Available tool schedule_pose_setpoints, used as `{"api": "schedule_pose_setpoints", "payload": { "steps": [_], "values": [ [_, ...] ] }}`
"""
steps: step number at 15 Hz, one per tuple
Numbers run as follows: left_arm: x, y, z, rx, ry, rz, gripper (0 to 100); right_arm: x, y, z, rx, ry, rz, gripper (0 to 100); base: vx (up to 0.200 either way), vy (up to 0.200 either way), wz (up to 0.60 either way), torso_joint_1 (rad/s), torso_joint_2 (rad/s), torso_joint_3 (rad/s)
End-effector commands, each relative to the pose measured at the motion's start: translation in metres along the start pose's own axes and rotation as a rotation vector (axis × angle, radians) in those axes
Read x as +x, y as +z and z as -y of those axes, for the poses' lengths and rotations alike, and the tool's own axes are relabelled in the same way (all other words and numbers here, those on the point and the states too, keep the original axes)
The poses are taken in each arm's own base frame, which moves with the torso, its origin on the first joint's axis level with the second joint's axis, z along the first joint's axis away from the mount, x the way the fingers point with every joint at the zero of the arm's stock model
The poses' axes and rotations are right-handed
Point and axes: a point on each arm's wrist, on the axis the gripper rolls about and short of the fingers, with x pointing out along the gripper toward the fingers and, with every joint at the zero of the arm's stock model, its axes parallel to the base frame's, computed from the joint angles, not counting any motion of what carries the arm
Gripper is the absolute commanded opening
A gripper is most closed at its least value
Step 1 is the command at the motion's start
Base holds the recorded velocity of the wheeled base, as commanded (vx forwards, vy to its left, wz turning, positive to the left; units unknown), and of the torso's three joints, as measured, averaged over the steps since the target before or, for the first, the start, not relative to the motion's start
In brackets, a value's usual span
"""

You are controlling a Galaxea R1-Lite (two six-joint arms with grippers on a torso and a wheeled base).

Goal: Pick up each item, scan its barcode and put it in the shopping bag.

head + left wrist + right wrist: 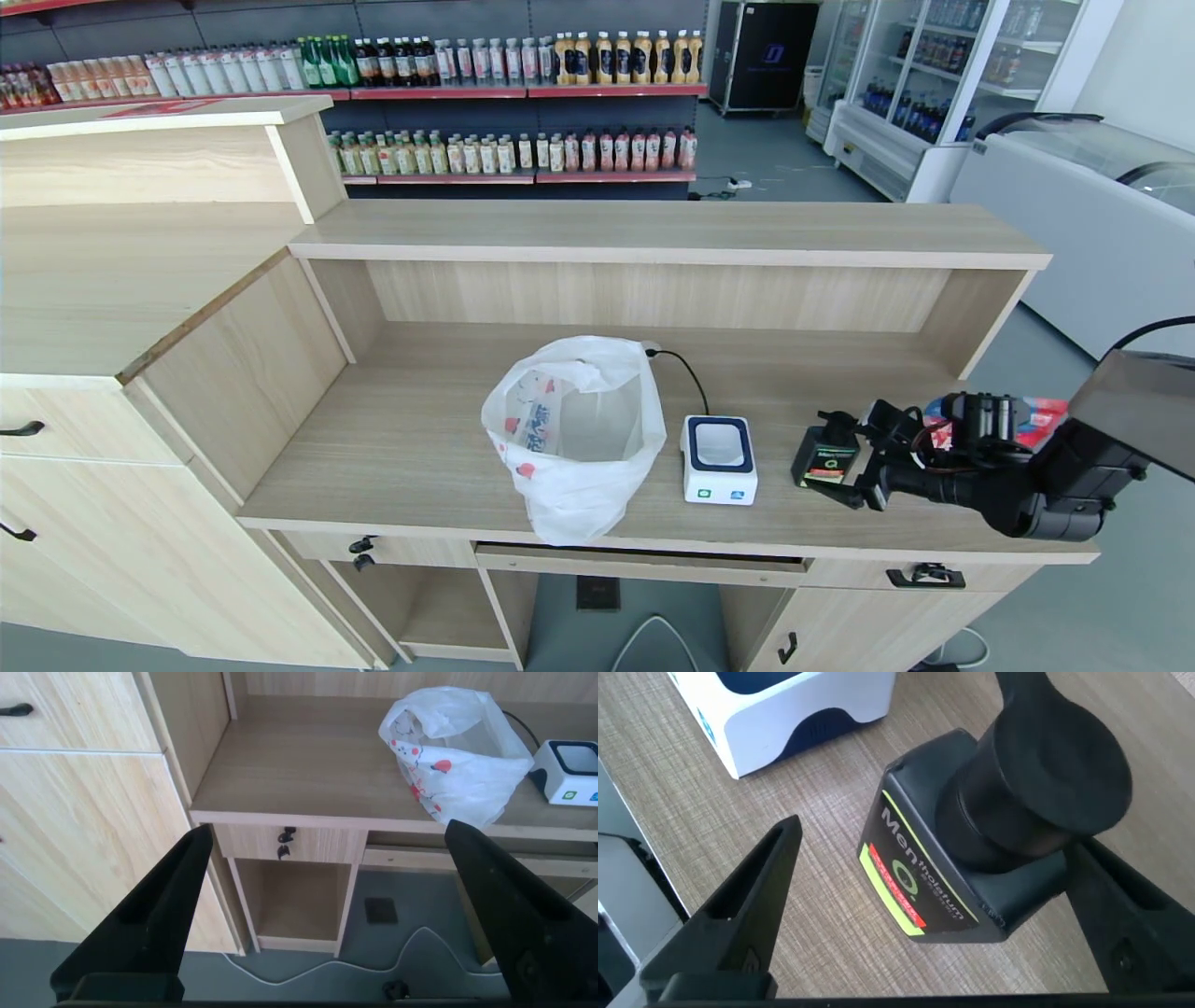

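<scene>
A black bottle with a round cap and a green-and-red label stands on the wooden counter, right of the white-and-blue barcode scanner. My right gripper is open, with one finger on each side of the bottle and not closed on it. The white plastic shopping bag stands open left of the scanner. My left gripper hangs open and empty, high and off the counter's left front corner, with the bag and scanner farther off.
A red-and-blue packet lies behind my right arm on the counter's right end. The scanner's cable runs to the back. A raised shelf walls the counter's rear, and a taller cabinet stands on the left.
</scene>
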Motion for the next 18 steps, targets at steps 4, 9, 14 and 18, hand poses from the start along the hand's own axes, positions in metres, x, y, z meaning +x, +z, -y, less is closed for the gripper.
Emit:
{"api": "schedule_pose_setpoints", "payload": {
  "steps": [4,9,14,18],
  "values": [
    [0.0,0.0,0.0,0.0,0.0,0.0,100,0.005,-0.003,-0.004,0.012,0.03,0.003,100,0.0,0.0,0.0,0.0,0.0,0.0],
    [0.0,0.0,0.0,0.0,0.0,0.0,100,0.008,-0.002,0.0,0.002,0.026,0.013,0,0.0,0.0,0.0,0.0,0.0,0.0],
    [0.0,0.0,0.0,0.0,0.0,0.0,100,-0.018,0.028,0.022,-0.067,-0.059,0.048,0,0.0,0.0,0.0,0.0,0.0,0.0],
    [0.0,0.0,0.0,0.0,0.0,0.0,100,-0.105,0.105,0.027,-0.156,-0.205,0.104,0,0.0,0.0,0.0,0.0,0.0,0.0]
  ]
}}
